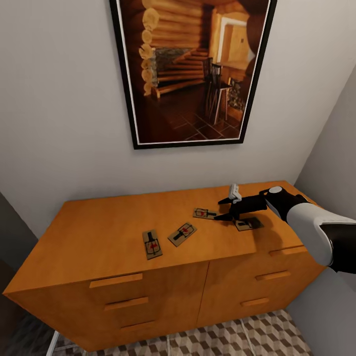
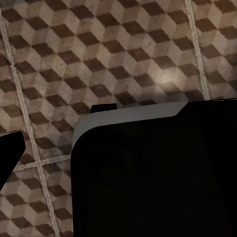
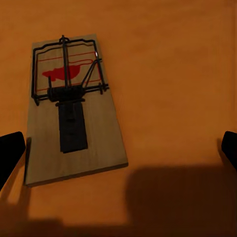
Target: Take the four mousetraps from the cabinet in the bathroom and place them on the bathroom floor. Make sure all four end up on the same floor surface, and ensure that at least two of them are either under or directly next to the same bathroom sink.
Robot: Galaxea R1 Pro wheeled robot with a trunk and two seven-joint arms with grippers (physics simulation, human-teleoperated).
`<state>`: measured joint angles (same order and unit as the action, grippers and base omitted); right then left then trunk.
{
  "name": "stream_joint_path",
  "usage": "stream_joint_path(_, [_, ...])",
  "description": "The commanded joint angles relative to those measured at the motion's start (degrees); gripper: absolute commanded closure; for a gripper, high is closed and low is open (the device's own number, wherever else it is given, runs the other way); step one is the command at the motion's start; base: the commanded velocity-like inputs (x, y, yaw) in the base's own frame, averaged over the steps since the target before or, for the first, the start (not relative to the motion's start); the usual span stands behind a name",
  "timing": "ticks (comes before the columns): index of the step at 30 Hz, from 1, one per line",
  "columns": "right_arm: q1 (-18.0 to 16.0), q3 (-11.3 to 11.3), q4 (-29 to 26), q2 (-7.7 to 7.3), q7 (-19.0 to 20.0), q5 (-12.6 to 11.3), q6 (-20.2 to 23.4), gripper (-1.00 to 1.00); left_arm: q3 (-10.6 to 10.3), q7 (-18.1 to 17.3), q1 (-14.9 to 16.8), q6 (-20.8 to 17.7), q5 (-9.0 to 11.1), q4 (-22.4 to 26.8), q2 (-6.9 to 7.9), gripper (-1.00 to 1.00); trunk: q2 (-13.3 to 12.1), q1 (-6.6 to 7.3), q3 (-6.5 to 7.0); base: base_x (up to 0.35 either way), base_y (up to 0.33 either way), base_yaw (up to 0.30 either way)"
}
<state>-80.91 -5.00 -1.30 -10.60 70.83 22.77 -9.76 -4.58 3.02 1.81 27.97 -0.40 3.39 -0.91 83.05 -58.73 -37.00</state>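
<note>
Several mousetraps lie flat on top of the orange-brown cabinet: one at the left, one beside it, one further back and one on the right. My right gripper hovers open just above the top, between the two right-hand traps, holding nothing. In the right wrist view a mousetrap with a red spot lies on the cabinet top, ahead of the open gripper and nearer one fingertip. The left wrist view has the bathroom floor and one dark fingertip.
A framed picture hangs on the wall above the cabinet. A side wall closes in at the right. Drawer handles face me, with patterned floor below. A dark part of the robot blocks much of the left wrist view.
</note>
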Motion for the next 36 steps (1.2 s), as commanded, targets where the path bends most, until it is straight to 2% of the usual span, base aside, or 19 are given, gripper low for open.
stream_joint_path(1, [-0.03,-0.45,-0.02,-0.02,0.03,-0.18,-0.52,-1.00,-0.43,0.32,0.03,0.20,-0.04,-0.05,-0.01,-1.00,0.03,0.00,-0.06,0.000,0.000,0.000])
stream_joint_path(20, [0.57,-0.50,-0.02,0.25,-0.09,-0.15,-0.55,-1.00,-0.43,0.32,0.03,0.22,-0.04,-0.05,-0.05,-1.00,0.03,0.00,-0.12,0.000,0.000,0.000])
stream_joint_path(29, [0.75,-0.53,-0.02,2.85,-1.77,0.16,-0.65,-1.00,-0.43,0.32,0.03,0.20,-0.04,-0.05,-0.28,-1.00,0.03,0.00,-0.12,0.000,0.000,0.000])
stream_joint_path(36, [0.76,-0.59,-0.02,3.59,-2.83,0.31,-0.64,-1.00,-0.43,0.32,0.03,0.19,-0.04,-0.05,-0.31,-1.00,0.03,0.00,-0.12,0.000,0.000,0.000])
